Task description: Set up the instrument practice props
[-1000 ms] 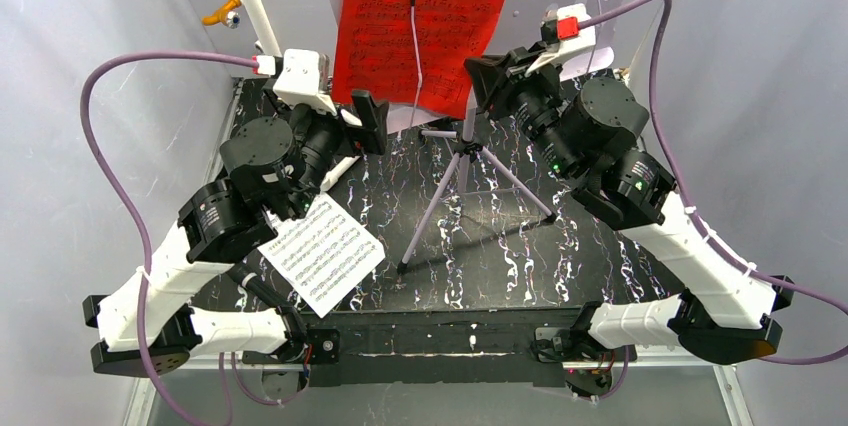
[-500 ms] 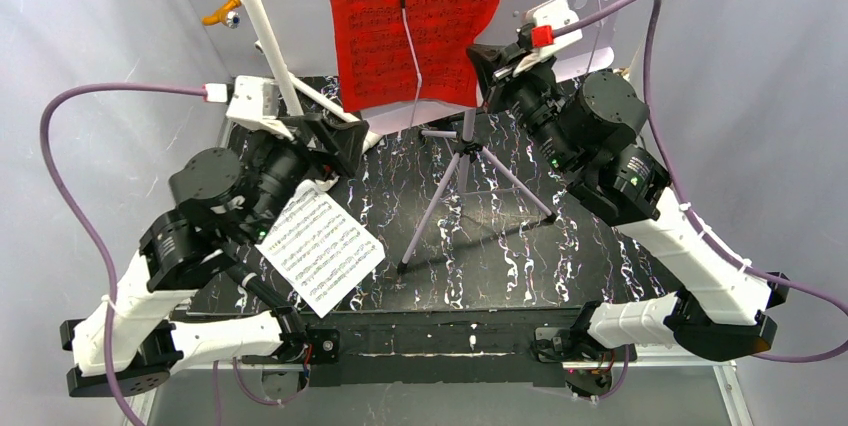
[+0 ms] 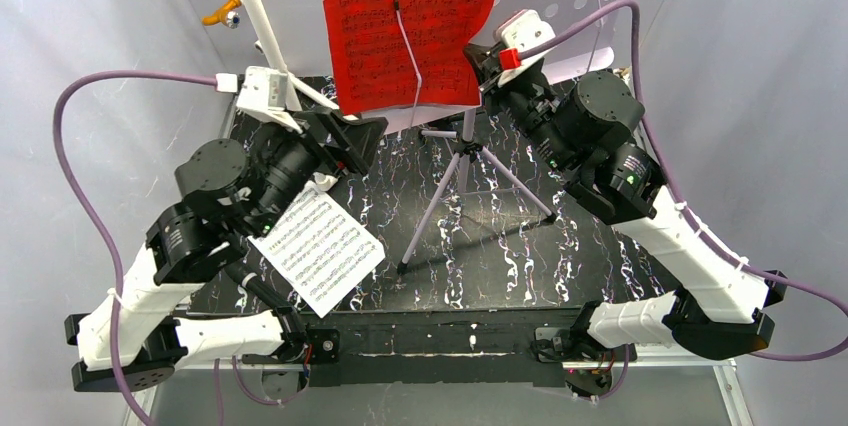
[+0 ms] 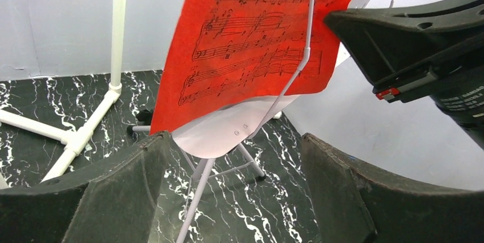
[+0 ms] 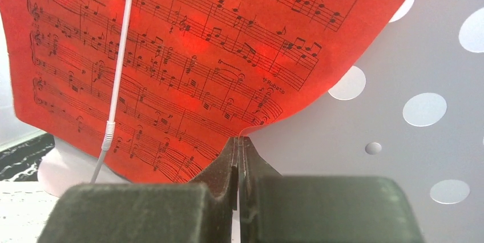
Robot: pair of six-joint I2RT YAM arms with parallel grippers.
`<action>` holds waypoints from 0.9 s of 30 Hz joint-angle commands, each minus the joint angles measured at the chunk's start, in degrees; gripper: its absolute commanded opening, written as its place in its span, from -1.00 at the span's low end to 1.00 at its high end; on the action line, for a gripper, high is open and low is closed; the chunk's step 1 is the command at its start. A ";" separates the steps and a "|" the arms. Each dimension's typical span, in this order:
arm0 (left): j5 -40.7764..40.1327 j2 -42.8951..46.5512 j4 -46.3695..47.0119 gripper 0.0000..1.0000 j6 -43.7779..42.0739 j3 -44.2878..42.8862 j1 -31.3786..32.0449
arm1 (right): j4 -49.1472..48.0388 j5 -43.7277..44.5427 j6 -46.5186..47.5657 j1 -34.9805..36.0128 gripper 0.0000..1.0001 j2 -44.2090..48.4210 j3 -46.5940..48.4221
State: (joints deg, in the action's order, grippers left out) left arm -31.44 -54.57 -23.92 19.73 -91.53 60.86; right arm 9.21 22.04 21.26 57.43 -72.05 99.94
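The red music sheet (image 3: pixel 410 26) is seen upright at top centre; its lower right edge is pinched by the closed right pincer (image 5: pixel 240 143). The left pincer (image 3: pixel 352 134) is spread wide, empty, just lower left.

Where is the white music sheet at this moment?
In the top view, the white music sheet lies on the near left part of the black table, beside the left arm and left of the music stand's tripod legs.
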 commanded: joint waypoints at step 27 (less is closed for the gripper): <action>-2.43 -1.08 0.45 0.86 0.06 1.45 -0.22 | -3.50 3.84 7.93 -1.62 -0.97 0.42 2.06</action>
State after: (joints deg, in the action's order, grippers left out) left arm -34.00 -55.96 -24.03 18.63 -89.93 60.86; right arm 9.34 25.17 30.00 56.25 -71.75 101.36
